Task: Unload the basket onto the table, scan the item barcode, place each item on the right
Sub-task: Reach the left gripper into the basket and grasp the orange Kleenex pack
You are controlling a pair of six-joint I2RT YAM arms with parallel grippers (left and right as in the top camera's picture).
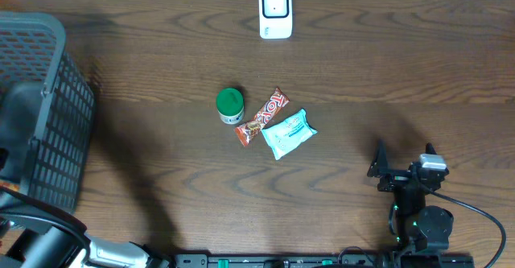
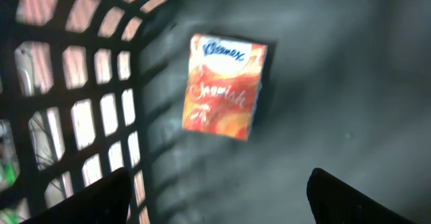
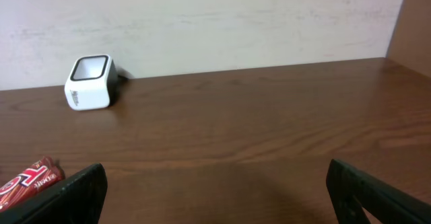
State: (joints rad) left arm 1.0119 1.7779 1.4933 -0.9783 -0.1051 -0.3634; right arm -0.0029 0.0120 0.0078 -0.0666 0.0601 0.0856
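Observation:
In the left wrist view an orange Kleenex tissue pack (image 2: 225, 87) lies flat on the dark floor of the basket (image 2: 87, 116). My left gripper (image 2: 215, 180) hangs open above that floor, just short of the pack, with nothing between its fingers. The white barcode scanner (image 1: 274, 11) stands at the table's far edge and also shows in the right wrist view as the scanner (image 3: 89, 83). My right gripper (image 1: 402, 157) rests open and empty near the front right of the table; the right gripper (image 3: 215, 183) faces the scanner from a distance.
The black mesh basket (image 1: 48, 139) fills the left side, with the left arm's dark bulk over it. Mid-table lie a green-lidded can (image 1: 229, 105), a red-orange candy bar (image 1: 262, 117) and a pale blue soft pack (image 1: 288, 134). A cable runs from the right gripper's camera.

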